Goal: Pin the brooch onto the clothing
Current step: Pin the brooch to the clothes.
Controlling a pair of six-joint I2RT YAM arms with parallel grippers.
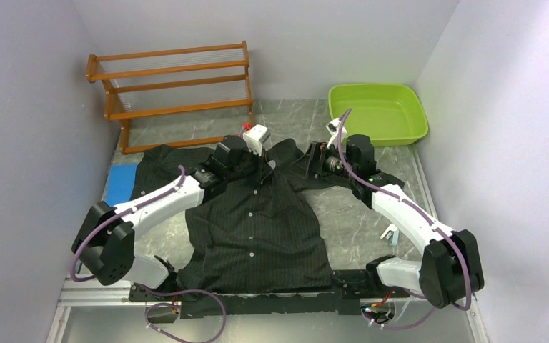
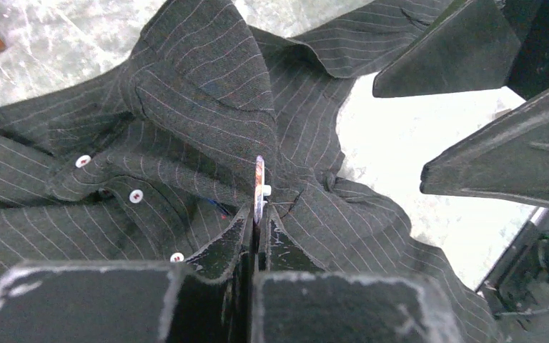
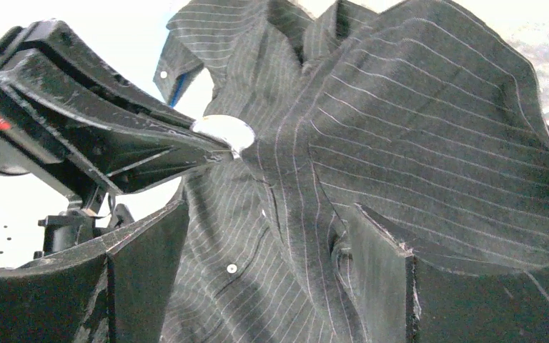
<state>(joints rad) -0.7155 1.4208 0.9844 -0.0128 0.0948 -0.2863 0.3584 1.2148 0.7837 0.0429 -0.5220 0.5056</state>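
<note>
The shirt [image 1: 257, 221] is lying front-up on the table [image 1: 357, 229], with its white buttons running down the middle, its collar toward the far side and its hem near your arms' bases. The brooch [image 2: 259, 187] is sitting up at the neck opening, right against the striped cloth. It is showing as a thin pale disc edge-on in your left wrist view and as a round white face in your right wrist view. Your left gripper [image 2: 257, 227] is clenching it between closed fingertips. You cannot tell whether its pin is passing through the fabric. Your right gripper [image 3: 268, 211] is facing the left one from the other side of the collar. Its jaws are standing wide apart and gripping nothing, straddling a raised fold of the shirt. Farther out, a wooden rack [image 1: 175, 86] is standing at the table's far left, a green tub [image 1: 379, 114] is sitting at the far right, and a blue pad [image 1: 121, 182] is lying just beside the left sleeve.
</note>
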